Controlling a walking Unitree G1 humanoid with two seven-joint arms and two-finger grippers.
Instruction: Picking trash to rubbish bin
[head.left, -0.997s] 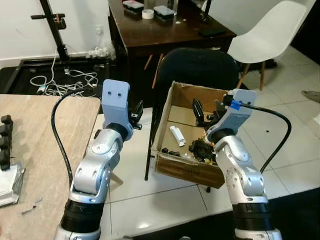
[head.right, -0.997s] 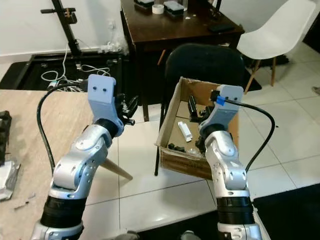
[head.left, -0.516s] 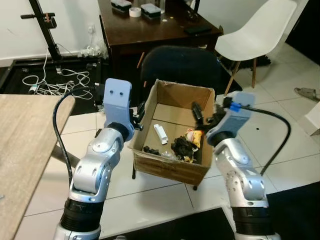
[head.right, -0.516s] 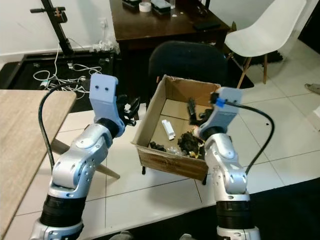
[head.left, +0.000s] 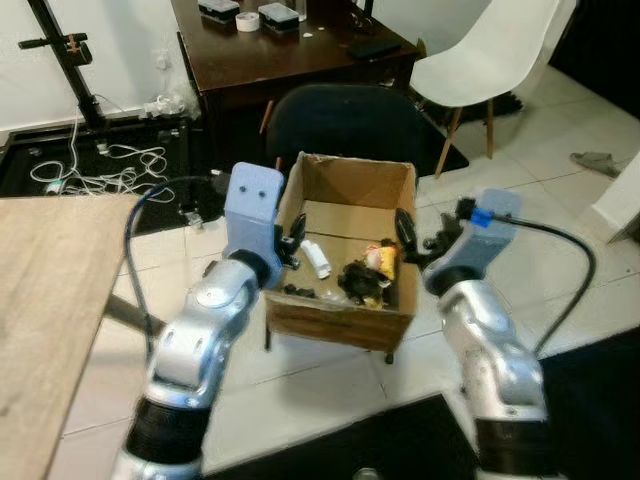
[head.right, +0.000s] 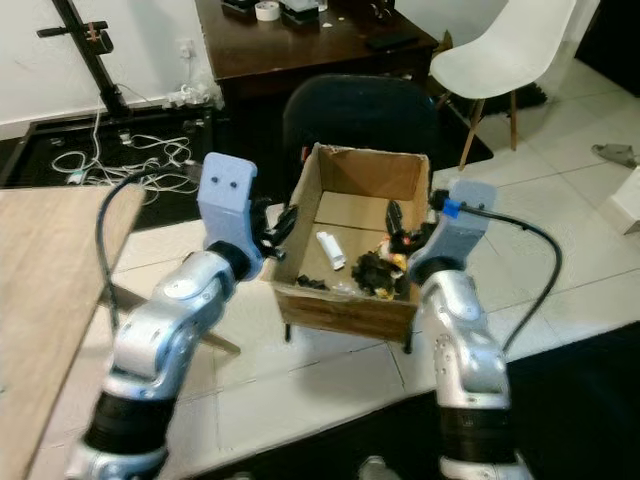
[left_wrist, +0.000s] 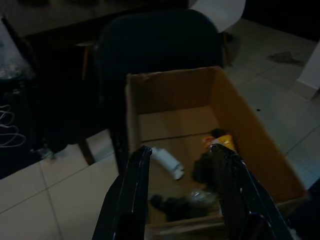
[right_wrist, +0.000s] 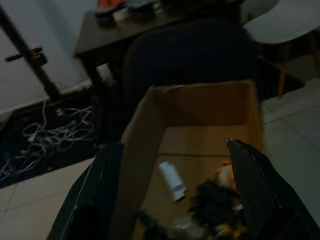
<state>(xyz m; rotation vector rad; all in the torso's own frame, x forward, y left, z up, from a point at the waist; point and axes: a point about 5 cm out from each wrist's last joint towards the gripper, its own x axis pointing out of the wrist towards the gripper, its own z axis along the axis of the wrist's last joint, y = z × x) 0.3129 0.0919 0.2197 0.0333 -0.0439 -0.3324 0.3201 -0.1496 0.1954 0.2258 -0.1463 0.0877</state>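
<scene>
Chair (head.left: 345, 115) just behind box (head.left: 345, 322).

- Two silver, jointed arms are seen, each topped by a pale blue wrist block.
- Two dark round holes are set in the left block.
- Long black fingers are fitted to the left gripper (head.left: 294, 243) and right gripper (head.left: 408, 232).
- A black cable is looped from each wrist.

An open cardboard box (head.right: 345, 300) sat on a black chair (head.right: 360, 115), holding a white tube (head.right: 331, 250) and dark scraps. The left gripper (head.right: 283, 228) hung at its left wall, the right gripper (head.right: 397, 226) over its right side. Behind stood a dark desk (head.right: 300, 50) and a white chair (head.right: 505, 50).
</scene>
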